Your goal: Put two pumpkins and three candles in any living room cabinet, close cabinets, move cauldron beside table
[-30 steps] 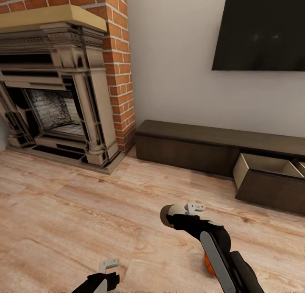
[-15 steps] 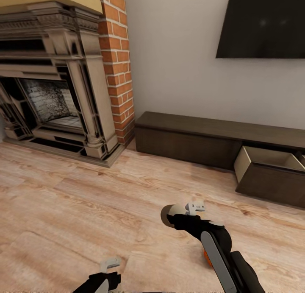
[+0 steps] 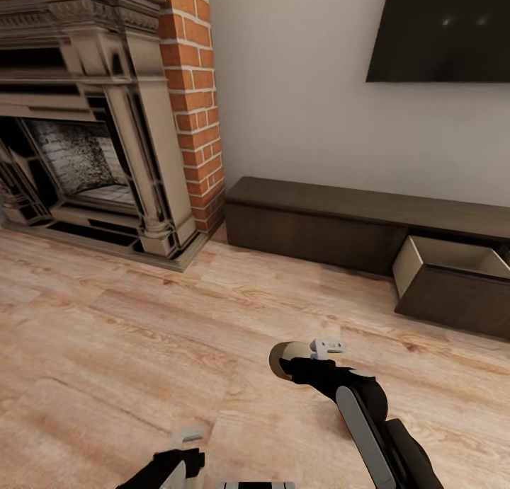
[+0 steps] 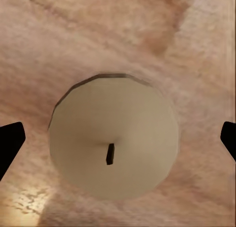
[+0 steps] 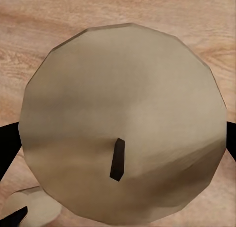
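No legible text, label, brand, number or sign appears on any surface in the head or wrist views

The cabinet (image 3: pixel 333 223) stands on the floor (image 3: pixel 142 333) against the wall (image 3: pixel 290 107), below the screen (image 3: pixel 439 29) that hangs on that wall. Left of the cabinet rises a brick column (image 3: pixel 195 100), and left of that stands the fireplace (image 3: pixel 78 121). At the cabinet's right end a drawer (image 3: pixel 453 284) is pulled out toward the room. In front of the cabinet, well apart from it, the right gripper (image 3: pixel 301 358) holds a candle (image 3: pixel 281 358) above the floor. Further left and nearer the robot, the left gripper (image 3: pixel 185 446) is over another candle (image 4: pixel 114 143), between its fingers.
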